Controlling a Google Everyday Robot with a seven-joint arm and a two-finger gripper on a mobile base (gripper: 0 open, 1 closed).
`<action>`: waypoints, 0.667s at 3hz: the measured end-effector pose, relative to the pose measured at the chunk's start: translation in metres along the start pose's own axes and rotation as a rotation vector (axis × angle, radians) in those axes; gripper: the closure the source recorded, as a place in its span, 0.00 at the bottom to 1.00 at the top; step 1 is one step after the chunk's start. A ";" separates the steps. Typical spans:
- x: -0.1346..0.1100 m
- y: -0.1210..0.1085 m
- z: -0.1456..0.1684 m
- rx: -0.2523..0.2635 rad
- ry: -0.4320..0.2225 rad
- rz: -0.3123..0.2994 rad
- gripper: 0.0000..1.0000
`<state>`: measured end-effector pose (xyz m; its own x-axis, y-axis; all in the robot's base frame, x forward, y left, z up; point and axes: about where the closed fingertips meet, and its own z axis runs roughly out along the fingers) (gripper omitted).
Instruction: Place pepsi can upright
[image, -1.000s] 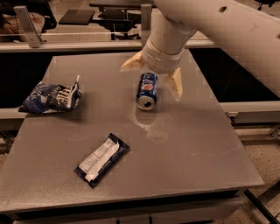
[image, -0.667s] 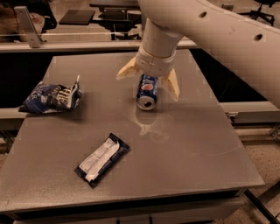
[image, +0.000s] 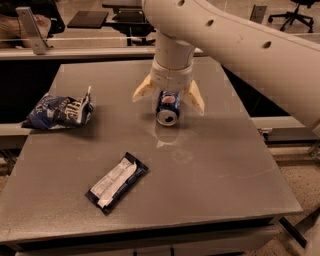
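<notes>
The pepsi can (image: 168, 107) is blue with the round logo and lies on its side on the grey table (image: 225, 165), just past the middle. Its silver end faces the camera. My gripper (image: 168, 101) hangs straight over it from the white arm. It is open, with one cream finger (image: 144, 89) left of the can and the other right of it. The fingers straddle the can's far part with a gap on each side. The can's far end is hidden under the wrist.
A blue-and-white chip bag (image: 59, 111) lies at the table's left edge. A flat dark wrapper with a white label (image: 116, 182) lies at the front left. Desks, a rail and chairs stand behind the table.
The arm has shifted a little left and lower, so the open fingers now sit more evenly on both sides of the can. The can, the bag and the wrapper have not moved.
</notes>
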<state>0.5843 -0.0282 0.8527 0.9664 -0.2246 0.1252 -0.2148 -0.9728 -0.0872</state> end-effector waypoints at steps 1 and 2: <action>0.002 0.001 0.006 -0.028 -0.015 -0.016 0.16; 0.007 0.001 0.010 -0.045 -0.024 -0.002 0.47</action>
<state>0.5920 -0.0297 0.8436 0.9698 -0.2217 0.1019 -0.2184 -0.9749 -0.0427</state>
